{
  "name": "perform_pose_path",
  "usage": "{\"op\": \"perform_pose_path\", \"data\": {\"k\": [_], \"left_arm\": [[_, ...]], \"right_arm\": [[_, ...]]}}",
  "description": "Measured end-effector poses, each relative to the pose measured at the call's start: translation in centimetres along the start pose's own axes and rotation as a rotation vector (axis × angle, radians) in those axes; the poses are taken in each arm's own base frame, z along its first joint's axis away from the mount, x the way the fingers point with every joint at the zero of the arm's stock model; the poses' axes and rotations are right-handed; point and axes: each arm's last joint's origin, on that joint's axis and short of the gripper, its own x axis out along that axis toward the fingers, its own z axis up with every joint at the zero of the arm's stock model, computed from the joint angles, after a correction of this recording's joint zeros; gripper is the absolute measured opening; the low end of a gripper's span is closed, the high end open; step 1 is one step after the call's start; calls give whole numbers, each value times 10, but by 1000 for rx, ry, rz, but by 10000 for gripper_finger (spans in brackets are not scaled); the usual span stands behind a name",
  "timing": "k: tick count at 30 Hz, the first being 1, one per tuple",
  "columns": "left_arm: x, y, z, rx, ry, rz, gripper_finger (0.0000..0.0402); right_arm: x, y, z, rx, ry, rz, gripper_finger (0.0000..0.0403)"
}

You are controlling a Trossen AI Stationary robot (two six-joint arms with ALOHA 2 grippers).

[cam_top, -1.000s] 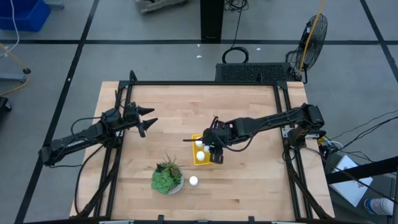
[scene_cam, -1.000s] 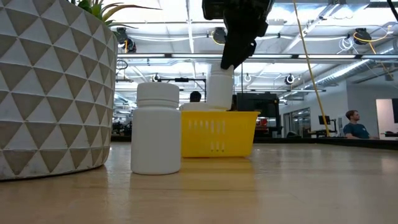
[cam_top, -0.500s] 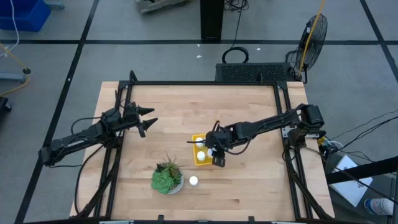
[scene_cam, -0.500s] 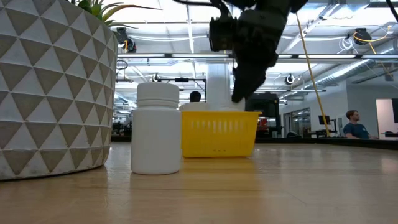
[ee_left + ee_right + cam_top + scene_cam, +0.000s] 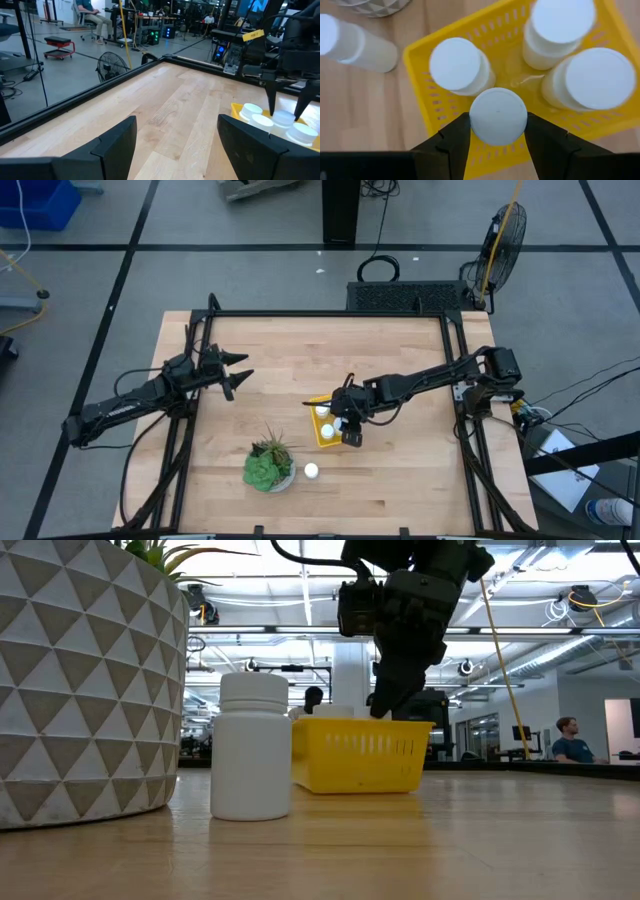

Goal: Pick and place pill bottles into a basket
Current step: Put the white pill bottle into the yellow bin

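A: Where does the right gripper (image 5: pixel 498 131) stand?

B: Over the yellow basket (image 5: pixel 321 428), near the middle of the table (image 5: pixel 380 360). Its jaws are closed on a pill bottle (image 5: pixel 498 116), lowered among three other bottles (image 5: pixel 580 77) already standing inside.

A: And the left gripper (image 5: pixel 236 371)?

B: It waits near the table's left edge, jaws spread wide and empty.

A: What could go wrong?

B: The basket looks turned a little in the low view, still flat on the table. If the jaws press or drag its wall, it could tilt and spill. The held bottle could also knock its neighbours over on release.

A: What's left?

B: One bottle (image 5: pixel 311 471) stands by the potted plant (image 5: pixel 268 466) near the front edge.

A: Any labels?

B: No writing can be read on the bottles or basket.
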Motion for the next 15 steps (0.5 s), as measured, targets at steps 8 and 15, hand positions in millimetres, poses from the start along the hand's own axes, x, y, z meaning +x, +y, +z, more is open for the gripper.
{"op": "perform_pose_path", "data": {"k": [8,15], "left_arm": [[0,0,0,0,0,0,282],[0,0,0,0,0,0,282]], "right_arm": [[1,0,-1,-8,12,10,202],[1,0,1,-13,-8,15,228]]}}
